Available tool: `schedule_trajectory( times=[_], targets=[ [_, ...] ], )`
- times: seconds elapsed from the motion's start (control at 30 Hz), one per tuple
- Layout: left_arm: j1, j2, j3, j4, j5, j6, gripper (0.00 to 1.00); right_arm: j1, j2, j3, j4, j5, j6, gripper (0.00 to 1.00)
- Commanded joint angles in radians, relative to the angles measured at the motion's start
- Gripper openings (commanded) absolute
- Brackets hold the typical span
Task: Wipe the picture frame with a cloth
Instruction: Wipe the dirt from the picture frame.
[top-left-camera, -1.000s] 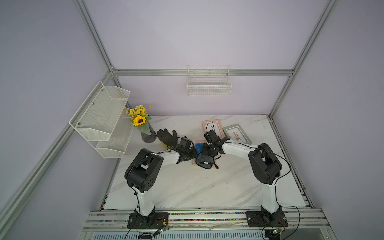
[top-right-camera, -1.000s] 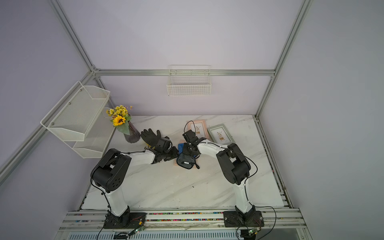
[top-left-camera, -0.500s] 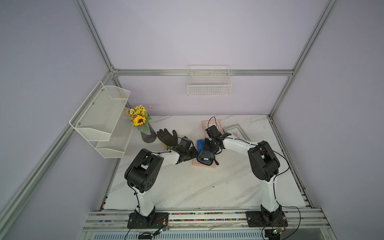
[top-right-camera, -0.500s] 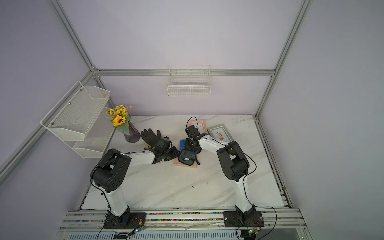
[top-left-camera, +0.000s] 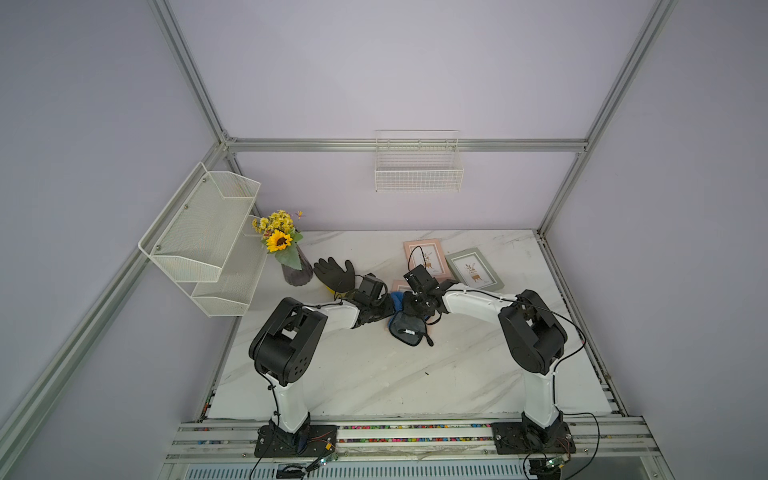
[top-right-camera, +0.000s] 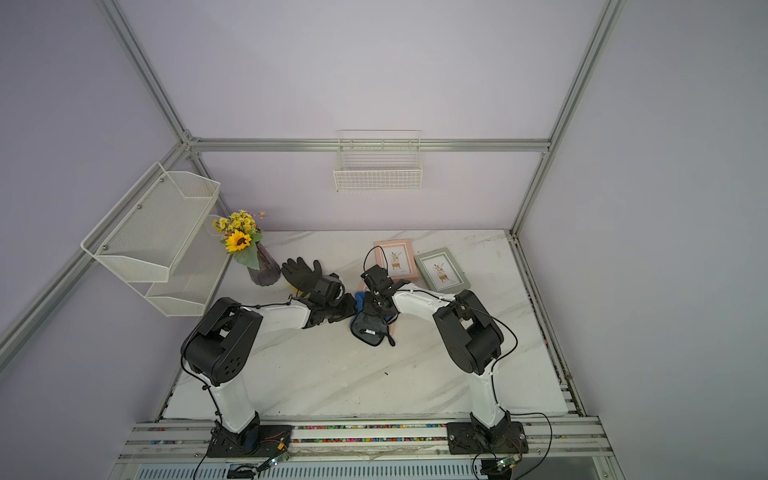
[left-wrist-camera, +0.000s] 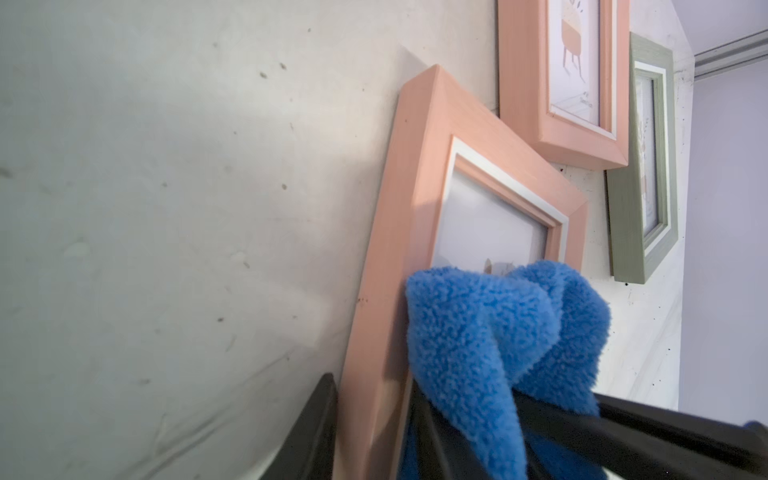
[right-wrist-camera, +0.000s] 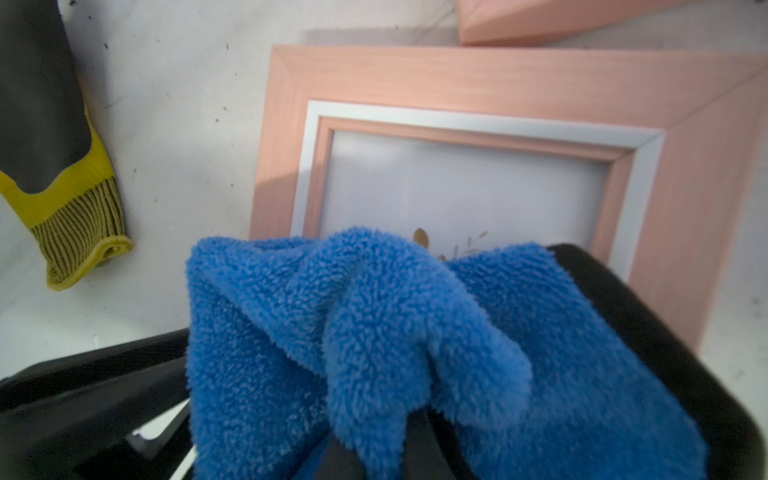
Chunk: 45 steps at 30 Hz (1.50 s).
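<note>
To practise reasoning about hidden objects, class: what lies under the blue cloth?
A pink picture frame lies under the cloth. One end of it, the white inner border and a sprig of the print show; the rest is covered.

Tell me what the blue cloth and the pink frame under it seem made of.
Cloth: soft microfibre or fleece, by its fuzzy pile. Frame: matte pink wood or wood-look plastic, with fine streaked grain and mitred corners; cannot tell which.
</note>
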Motion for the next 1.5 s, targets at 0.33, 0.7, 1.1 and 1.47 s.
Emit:
schedule_trajectory(
  times=[0.33,0.7,1.1,1.47],
  targets=[
    [-0.016,0.025,-0.038,-0.145,-0.001,-0.010,0.32,0.027,-0.012,0.006,-0.159,0.067,-0.007,0.05],
    [-0.017,0.026,-0.031,-0.158,-0.013,-0.005,0.32,0.037,-0.021,0.017,-0.207,0.103,-0.001,0.05],
    [-0.017,0.033,-0.033,-0.153,-0.012,-0.007,0.32,0.081,-0.037,-0.001,-0.206,0.105,0.015,0.05],
    [-0.017,0.023,-0.036,-0.158,-0.022,-0.004,0.32,0.060,-0.066,-0.044,-0.222,0.141,0.015,0.05]
  ],
)
